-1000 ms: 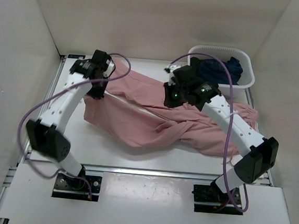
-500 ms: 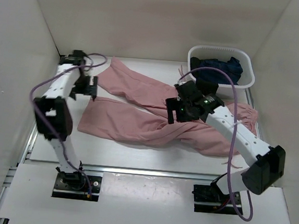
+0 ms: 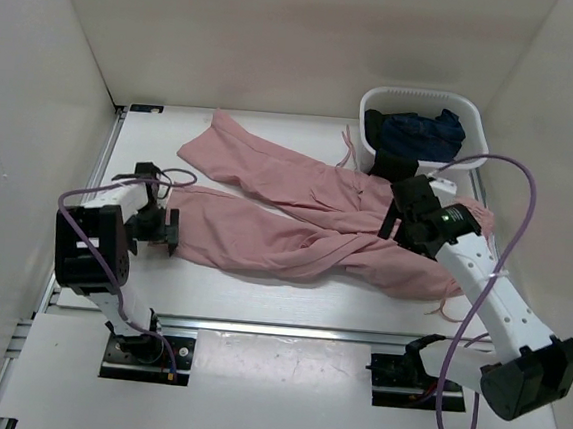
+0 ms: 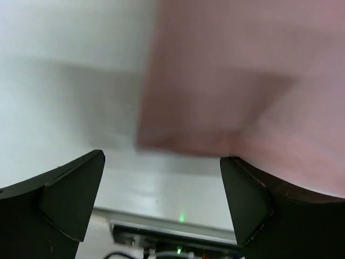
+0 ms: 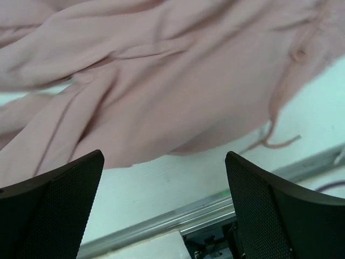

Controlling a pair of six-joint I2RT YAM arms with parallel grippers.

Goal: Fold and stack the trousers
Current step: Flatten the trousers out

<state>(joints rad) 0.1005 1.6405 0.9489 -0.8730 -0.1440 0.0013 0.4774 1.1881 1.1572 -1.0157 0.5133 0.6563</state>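
Left gripper (image 3: pixel 158 227): my fingers are spread wide with nothing between them. It sits low over the table (image 3: pixel 260 285), just beside the cuff end of the near trouser leg. In the left wrist view the gripper (image 4: pixel 161 157) frames a blurred cuff corner of the trousers (image 4: pixel 242 81). White table surface is to its left and below. I cannot tell whether a fingertip touches cloth.

Right gripper (image 3: pixel 404 213): my fingers are also spread wide and hold nothing. It is above the seat and waist part of the garment. In the right wrist view the gripper (image 5: pixel 164 155) looks down on rumpled pink folds of the trousers (image 5: pixel 161 81). A thin drawstring (image 5: pixel 272 129) trails off the cloth onto the white surface.

The trousers (image 3: pixel 297 210) lie spread out on the table, unfolded. The waist is to the right, beside the basket, and both legs run leftward. The far leg angles toward the back left corner. The near leg runs toward my left gripper. The fabric is twisted and bunched where the legs meet, left of my right gripper.

The white basket (image 3: pixel 475 121) stands at the back right, just beyond the waist. A dark blue garment (image 3: pixel 419 134) is heaped inside it.

A metal rail (image 3: pixel 287 327) runs along the near table edge, ahead of my arm bases.
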